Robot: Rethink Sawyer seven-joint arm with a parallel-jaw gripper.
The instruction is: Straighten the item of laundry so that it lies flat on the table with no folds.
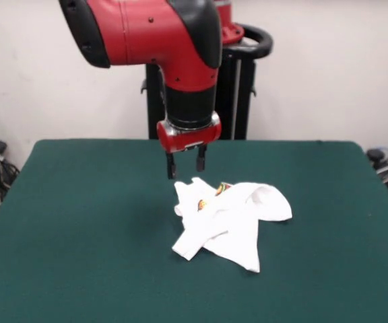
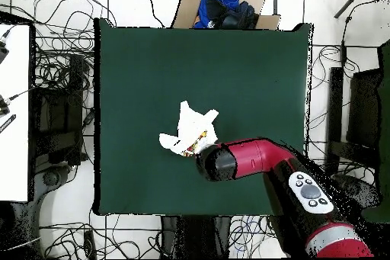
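Laundry item [image 1: 231, 219], a small white printed T-shirt, lies crumpled and folded over itself near the middle of the green bench [image 1: 79, 222]. Pincer [image 1: 186, 163] hangs just above the bench at the shirt's far left corner, fingers apart and empty, not touching cloth. Shirt extends from the pincer toward the near right in the front view. Judgement: a short descent onto that corner would secure an edge for pulling flat.
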